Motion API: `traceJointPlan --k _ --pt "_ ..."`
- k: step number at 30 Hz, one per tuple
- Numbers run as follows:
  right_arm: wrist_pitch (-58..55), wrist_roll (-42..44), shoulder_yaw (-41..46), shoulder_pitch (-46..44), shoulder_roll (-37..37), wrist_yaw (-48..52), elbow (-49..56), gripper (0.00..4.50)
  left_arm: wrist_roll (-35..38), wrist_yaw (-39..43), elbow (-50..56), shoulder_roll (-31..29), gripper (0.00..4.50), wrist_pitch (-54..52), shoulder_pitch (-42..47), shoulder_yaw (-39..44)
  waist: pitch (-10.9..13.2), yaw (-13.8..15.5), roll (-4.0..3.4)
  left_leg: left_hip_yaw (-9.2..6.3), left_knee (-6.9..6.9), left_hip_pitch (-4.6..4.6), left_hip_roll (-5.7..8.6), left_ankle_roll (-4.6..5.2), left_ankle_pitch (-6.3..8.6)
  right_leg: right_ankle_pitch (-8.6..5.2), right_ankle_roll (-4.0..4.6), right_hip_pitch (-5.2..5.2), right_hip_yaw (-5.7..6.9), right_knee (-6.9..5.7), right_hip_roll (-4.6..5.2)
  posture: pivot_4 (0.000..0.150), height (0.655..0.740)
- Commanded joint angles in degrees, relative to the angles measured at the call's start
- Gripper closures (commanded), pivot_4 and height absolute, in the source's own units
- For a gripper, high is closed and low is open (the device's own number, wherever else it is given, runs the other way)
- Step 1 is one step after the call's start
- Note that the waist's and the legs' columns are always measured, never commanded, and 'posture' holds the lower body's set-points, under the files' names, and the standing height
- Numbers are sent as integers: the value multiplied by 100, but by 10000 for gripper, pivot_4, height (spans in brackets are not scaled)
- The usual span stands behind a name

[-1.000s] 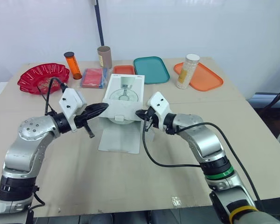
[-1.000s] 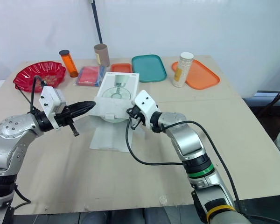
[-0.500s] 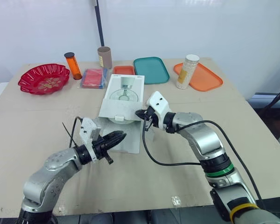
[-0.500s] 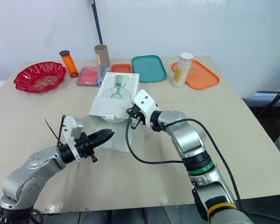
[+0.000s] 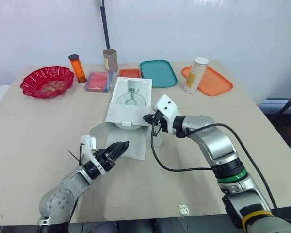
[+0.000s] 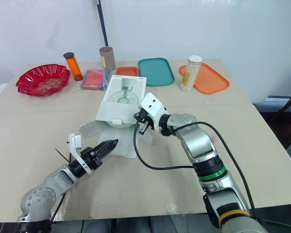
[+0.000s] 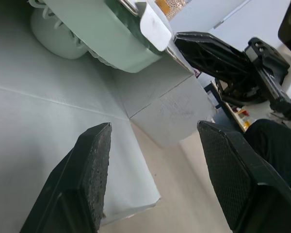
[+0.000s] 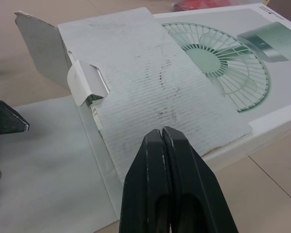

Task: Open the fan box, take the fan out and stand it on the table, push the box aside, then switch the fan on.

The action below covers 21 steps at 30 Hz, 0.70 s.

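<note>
At the centre of the frame your fan box (image 5: 131,99) lies flat on the worktop (image 5: 39,131), printed face up. Its near end is open: the long front flap (image 5: 138,145) is spread flat on the worktop toward you. The left wrist view looks into that open end, where the pale green fan (image 7: 82,36) sits inside the box.

Your left hand (image 5: 119,147) is low in the frame at the lower left edge of the front flap, pointing toward the box. Its two fingers are spread well apart with nothing between them.

Your right hand (image 5: 148,118) is at the box's near right corner, just beside the lid edge. Its fingers are pressed together and hold nothing. You cannot tell from these views whether the tips touch the cardboard.

Across the top of the frame stand a red bowl (image 5: 46,81), an orange bottle (image 5: 77,68), a cardboard tube (image 5: 109,59), a teal tray (image 5: 157,73) and an orange tray (image 5: 213,80).
</note>
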State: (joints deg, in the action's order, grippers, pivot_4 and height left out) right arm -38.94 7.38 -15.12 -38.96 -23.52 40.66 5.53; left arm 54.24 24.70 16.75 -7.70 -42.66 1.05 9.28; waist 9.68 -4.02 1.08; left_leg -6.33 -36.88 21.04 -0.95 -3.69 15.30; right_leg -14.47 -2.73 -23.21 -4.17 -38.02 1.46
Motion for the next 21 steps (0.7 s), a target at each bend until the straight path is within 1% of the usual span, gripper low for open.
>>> traceJointPlan --k 1,6,10,21 --pt "-214 -43 -86 88 -57 0 142 45000 263 -154 -142 221 14749 -37 92 37 0 8 1 0 0 0 0 0 0 0 0 0 0 1 0 1500 7400" --pt "-322 -30 -48 12 19 -93 197 45000 321 -329 -246 458 14749 31 206 66 0 14 1 0 0 0 0 0 0 0 0 0 -1 1 -1 1500 7400" --pt "-395 26 36 -113 120 -179 218 45000 279 -409 -342 515 14749 101 331 103 0 14 1 0 0 0 1 -2 -1 0 0 0 0 1 -1 1500 7400" --pt "-257 24 68 -212 174 -224 84 45000 260 -372 -1177 618 14749 248 827 274 0 13 1 0 1 2 2 -3 -2 0 0 -3 0 1 0 1500 7400"
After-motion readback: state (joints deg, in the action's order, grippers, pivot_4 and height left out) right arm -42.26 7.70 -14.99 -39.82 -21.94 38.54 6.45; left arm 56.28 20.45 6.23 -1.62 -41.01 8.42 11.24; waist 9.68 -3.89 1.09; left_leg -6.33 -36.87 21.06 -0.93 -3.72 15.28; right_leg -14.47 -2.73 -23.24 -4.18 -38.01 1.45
